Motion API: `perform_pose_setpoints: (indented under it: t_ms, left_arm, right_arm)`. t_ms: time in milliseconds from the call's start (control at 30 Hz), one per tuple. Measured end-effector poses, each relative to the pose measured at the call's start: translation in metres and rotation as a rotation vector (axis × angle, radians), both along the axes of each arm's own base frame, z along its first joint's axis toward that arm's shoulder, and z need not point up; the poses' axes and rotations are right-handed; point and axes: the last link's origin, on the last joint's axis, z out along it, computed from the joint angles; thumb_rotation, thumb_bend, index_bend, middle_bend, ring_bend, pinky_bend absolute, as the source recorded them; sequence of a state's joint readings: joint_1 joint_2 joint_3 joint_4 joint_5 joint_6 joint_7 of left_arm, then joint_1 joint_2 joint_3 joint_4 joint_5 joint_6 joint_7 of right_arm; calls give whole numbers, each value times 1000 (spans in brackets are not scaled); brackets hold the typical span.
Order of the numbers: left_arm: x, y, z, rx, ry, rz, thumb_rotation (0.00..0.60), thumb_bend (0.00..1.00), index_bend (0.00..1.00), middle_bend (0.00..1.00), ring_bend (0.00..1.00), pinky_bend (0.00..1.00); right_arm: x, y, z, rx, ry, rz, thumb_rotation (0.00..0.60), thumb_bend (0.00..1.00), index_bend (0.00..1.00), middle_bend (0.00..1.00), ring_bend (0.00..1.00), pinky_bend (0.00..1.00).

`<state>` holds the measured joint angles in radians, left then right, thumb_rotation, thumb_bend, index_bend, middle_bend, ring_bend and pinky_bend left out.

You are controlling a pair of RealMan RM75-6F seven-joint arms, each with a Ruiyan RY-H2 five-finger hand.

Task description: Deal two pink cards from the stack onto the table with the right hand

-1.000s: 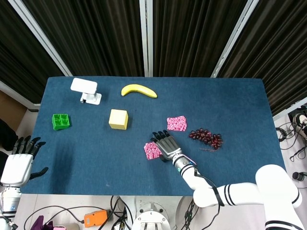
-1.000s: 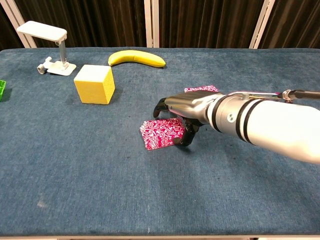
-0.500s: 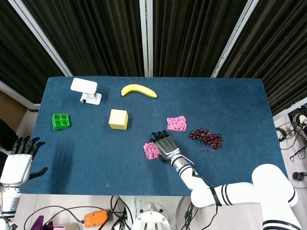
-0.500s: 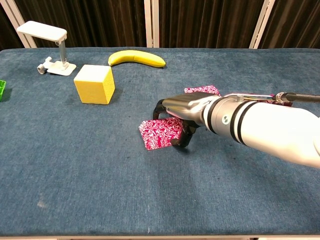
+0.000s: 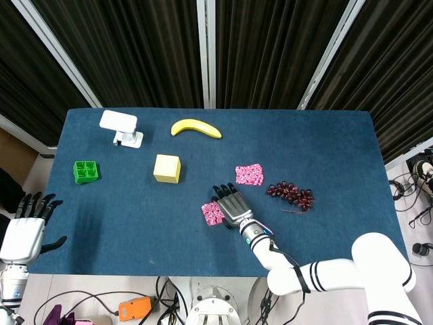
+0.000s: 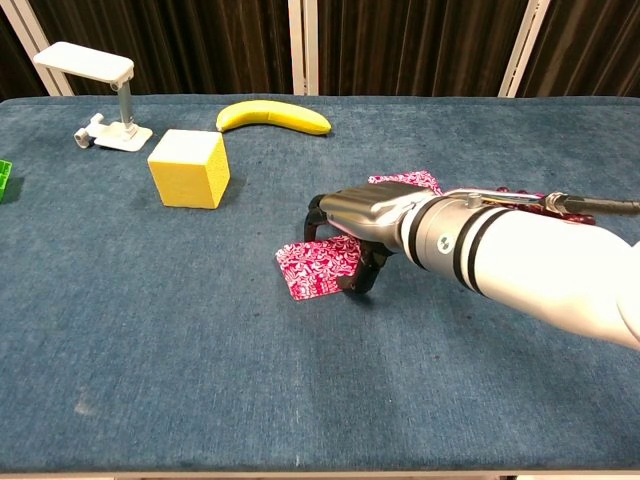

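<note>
So the right hand (image 6: 352, 215) is down on the blue table (image 5: 122, 217), palm facing down, fingers draped over the right edge of a pink patterned card (image 6: 316, 268) lying flat on the cloth (from the chest view the fingertips are curled onto it, though I honestly can't tell if it's gripping the card or just pressing on it). A second pink card (image 5: 249, 175) sits apart from it, further back and just left of a bunch of dark grapes (image 5: 291, 193). The left hand (image 5: 28, 227) hangs off the table's near left corner, fingers spread, holding nothing. Also on the table: a yellow block (image 6: 189, 167), a banana (image 6: 273, 116), a small white stand (image 6: 95, 90) and a green crate thing (image 5: 86, 171).
</note>
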<state>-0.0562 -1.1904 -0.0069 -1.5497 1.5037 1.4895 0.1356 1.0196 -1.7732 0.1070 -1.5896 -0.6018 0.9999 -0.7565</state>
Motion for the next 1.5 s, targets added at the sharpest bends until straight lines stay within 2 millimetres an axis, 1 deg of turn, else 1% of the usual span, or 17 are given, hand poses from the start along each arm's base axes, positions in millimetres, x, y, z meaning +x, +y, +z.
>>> perform_pose_setpoints:
  t_ms: [167, 300, 400, 500, 600, 733, 833, 1000, 1033, 1100, 1200, 1233, 1333, 1367, 1500]
  left_arm:
    - [0, 0, 0, 0, -1, -1, 600, 67, 210, 122, 17, 3]
    - [1, 0, 1, 2, 1, -3, 600, 67, 210, 123, 17, 3]
    - [1, 1, 1, 3, 1, -8, 600, 67, 210, 123, 17, 3]
    - [2, 2, 1, 3, -1, -11, 600, 66, 210, 122, 16, 3]
    - [3, 3, 0, 1, -4, -17, 600, 67, 210, 122, 16, 3]
    - [6, 5, -2, -2, -8, -28, 600, 67, 210, 123, 16, 3]
    - [8, 6, -4, -7, -10, -38, 600, 67, 210, 122, 17, 3]
    - [10, 7, -7, -13, -13, -40, 600, 67, 210, 123, 17, 3]
    - [11, 7, -7, -13, -13, -41, 600, 67, 210, 123, 17, 3]
    - [12, 8, -8, -15, -13, -46, 600, 67, 210, 123, 17, 3]
    - [15, 8, -9, -16, -12, -53, 600, 67, 210, 122, 17, 3]
    - [15, 8, -8, -16, -11, -54, 600, 67, 210, 122, 17, 3]
    - [16, 8, -7, -12, -8, -55, 600, 67, 210, 122, 16, 3]
    - [16, 8, -7, -11, -8, -54, 600, 67, 210, 123, 17, 3]
    - [17, 8, -7, -11, -6, -54, 600, 67, 210, 122, 16, 3]
  right_arm:
    - [1, 0, 5, -2, -16, 1, 600, 561, 462, 66, 0, 8]
    - [3, 0, 14, -8, -34, 3, 600, 560, 462, 67, 0, 8]
    - [2, -2, 26, -23, -49, 4, 600, 561, 462, 66, 0, 8]
    - [-3, -3, 41, -41, -58, 2, 600, 560, 461, 66, 0, 9]
    - [-14, -4, 59, -67, -55, -3, 600, 561, 459, 66, 0, 9]
    - [-42, 0, 84, -96, -40, -21, 600, 561, 451, 66, 0, 6]
    - [-65, 6, 96, -102, -25, -32, 600, 560, 440, 66, 0, 0]
    - [-100, 23, 104, -87, -12, -50, 600, 560, 415, 66, 0, 0]
    - [-110, 27, 105, -85, -11, -53, 600, 560, 415, 66, 0, 0]
    - [-119, 30, 105, -84, -9, -56, 600, 560, 407, 66, 0, 0]
    - [-135, 35, 104, -81, 15, -45, 600, 560, 344, 67, 0, 0]
    - [-140, 37, 103, -79, 26, -39, 600, 560, 305, 66, 0, 0]
    - [-146, 42, 101, -72, 32, -32, 600, 560, 182, 66, 0, 0]
    - [-147, 43, 101, -70, 30, -34, 600, 561, 158, 66, 0, 0]
    - [-151, 46, 103, -68, 28, -34, 600, 560, 131, 62, 0, 0]
